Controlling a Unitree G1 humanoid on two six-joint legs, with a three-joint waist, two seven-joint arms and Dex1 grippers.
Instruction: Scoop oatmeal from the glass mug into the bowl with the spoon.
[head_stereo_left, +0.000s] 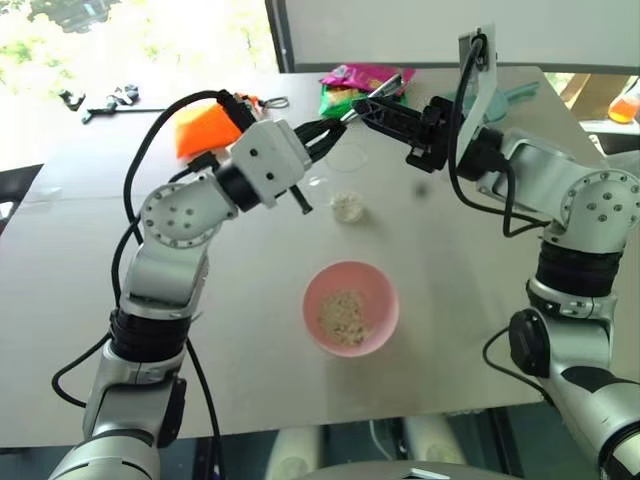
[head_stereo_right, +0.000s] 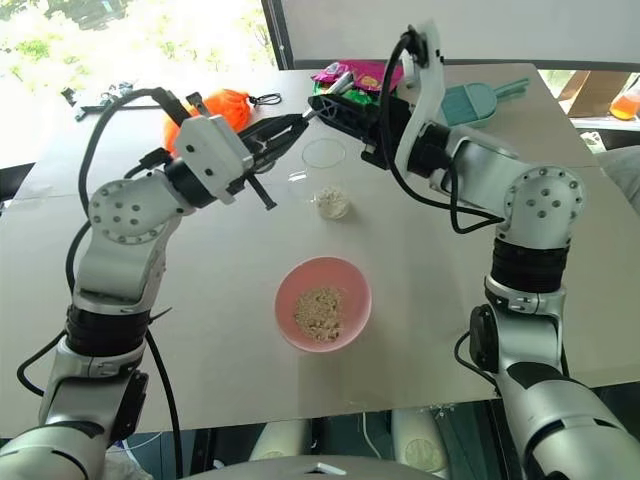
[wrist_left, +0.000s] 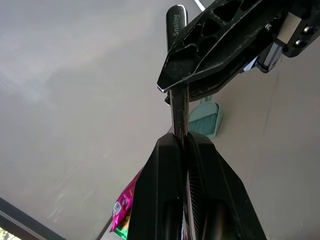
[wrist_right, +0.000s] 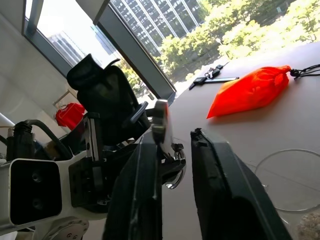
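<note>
Table (head_stereo_left: 480, 330) carries the bowl (head_stereo_left: 308, 305) on its near side, with a low heap of oatmeal (head_stereo_left: 342, 315) already in it, so at least part of the scooping looks done. Just beyond it, farther off, stands the mug (head_stereo_left: 338, 196), with a little oatmeal (head_stereo_left: 347, 208) at its bottom, so there is more to move. Over the far side of the table, above and beyond the mug, the two grippers meet tip to tip. The left gripper (wrist_left: 185, 142) is clamped tight on the spoon (wrist_left: 179, 112). The right gripper (wrist_right: 172, 135) has its fingers apart in its wrist view, with the spoon's handle lying against one of them. The spoon is thus held in the air, well clear of mug and bowl. By the look of it, the spoon is passing between the grippers or being regripped. Next it must go down into the mug.
</note>
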